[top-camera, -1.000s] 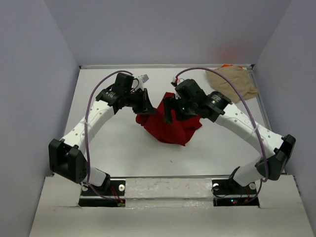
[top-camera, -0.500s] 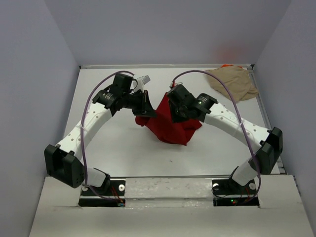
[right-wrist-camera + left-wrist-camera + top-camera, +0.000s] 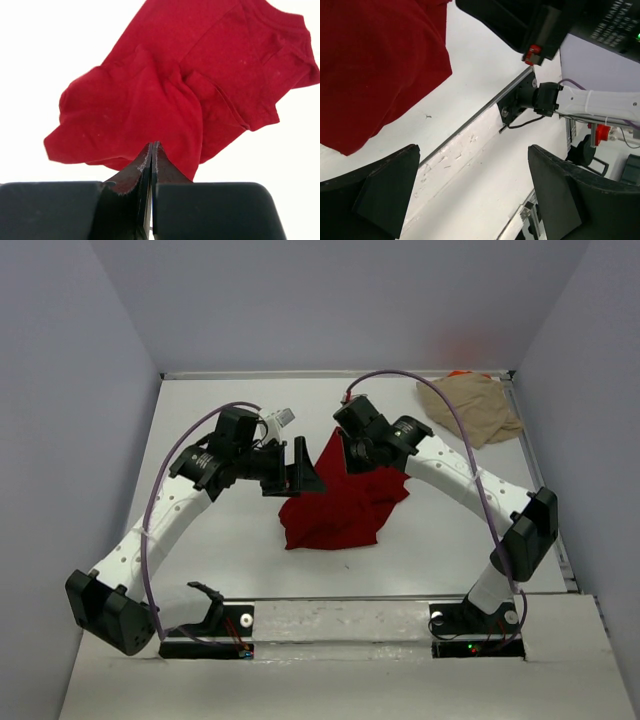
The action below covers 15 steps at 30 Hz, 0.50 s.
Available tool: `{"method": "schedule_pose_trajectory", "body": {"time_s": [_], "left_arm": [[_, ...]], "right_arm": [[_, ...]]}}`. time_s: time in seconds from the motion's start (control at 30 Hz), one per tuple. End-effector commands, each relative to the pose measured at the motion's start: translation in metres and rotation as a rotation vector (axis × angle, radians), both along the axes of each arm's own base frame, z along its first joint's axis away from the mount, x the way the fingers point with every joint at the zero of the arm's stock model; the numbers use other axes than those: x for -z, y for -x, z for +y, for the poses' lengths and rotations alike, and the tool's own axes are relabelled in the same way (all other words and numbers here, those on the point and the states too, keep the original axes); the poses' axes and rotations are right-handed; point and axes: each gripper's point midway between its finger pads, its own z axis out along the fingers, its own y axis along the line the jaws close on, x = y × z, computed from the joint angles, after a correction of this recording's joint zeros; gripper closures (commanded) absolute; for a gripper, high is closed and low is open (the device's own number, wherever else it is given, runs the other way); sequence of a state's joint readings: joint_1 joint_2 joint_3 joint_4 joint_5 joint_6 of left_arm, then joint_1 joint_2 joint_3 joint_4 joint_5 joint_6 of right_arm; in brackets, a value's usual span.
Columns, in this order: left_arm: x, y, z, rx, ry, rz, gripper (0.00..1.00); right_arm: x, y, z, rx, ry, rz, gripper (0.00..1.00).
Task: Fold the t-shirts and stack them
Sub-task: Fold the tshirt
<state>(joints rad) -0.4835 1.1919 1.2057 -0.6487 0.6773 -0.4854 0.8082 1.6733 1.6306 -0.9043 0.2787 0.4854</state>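
Right pincer (image 3: pixel 151 147) shut above red t-shirt (image 3: pixel 200 65), left pincer (image 3: pixel 472 165) wide

The left hand (image 3: pixel 300 470) opened wide and let go of the dark red t-shirt (image 3: pixel 335 510). The left arm pulled back, and its elbow dropped toward the near left corner. The right hand (image 3: pixel 352 450) snapped shut above the shirt and moved toward the far side. The shirt came out of its bunch and spread wider on the table (image 3: pixel 230 540).

light: bright, even | shadows: soft | wrist views: table (image 3: pixel 40 40) blown white
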Motion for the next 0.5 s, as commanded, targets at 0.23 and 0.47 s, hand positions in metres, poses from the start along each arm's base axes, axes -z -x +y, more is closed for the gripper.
{"method": "schedule_pose_trajectory", "body": {"time_s": [0.23,0.47], "left_arm": [[-0.01,-0.044,0.002,-0.159,-0.08,-0.048,0.01],[-0.012,-0.082,-0.012,-0.177,-0.068,-0.117,0.01]], "right_arm": [[0.013,-0.03,-0.007,0.046,-0.037,0.01,1.0],[0.065,-0.072,-0.046,0.118,-0.034,0.101,1.0]]}}
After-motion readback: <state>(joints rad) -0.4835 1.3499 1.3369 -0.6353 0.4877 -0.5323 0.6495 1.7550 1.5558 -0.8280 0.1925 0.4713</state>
